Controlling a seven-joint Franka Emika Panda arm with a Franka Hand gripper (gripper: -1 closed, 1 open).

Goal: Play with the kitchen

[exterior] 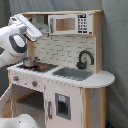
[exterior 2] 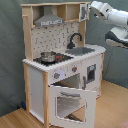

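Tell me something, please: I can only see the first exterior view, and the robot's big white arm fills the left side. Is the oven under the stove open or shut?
Observer: Open. In the second exterior view the oven door stands swung out sideways from the front of the kitchen, below the knobs.
Operator: Fun! And what is behind the arm, above the little pot?
Observer: A grey range hood. The second exterior view shows it under the top shelf, directly over the pot on the stovetop, where the arm hides it from you.
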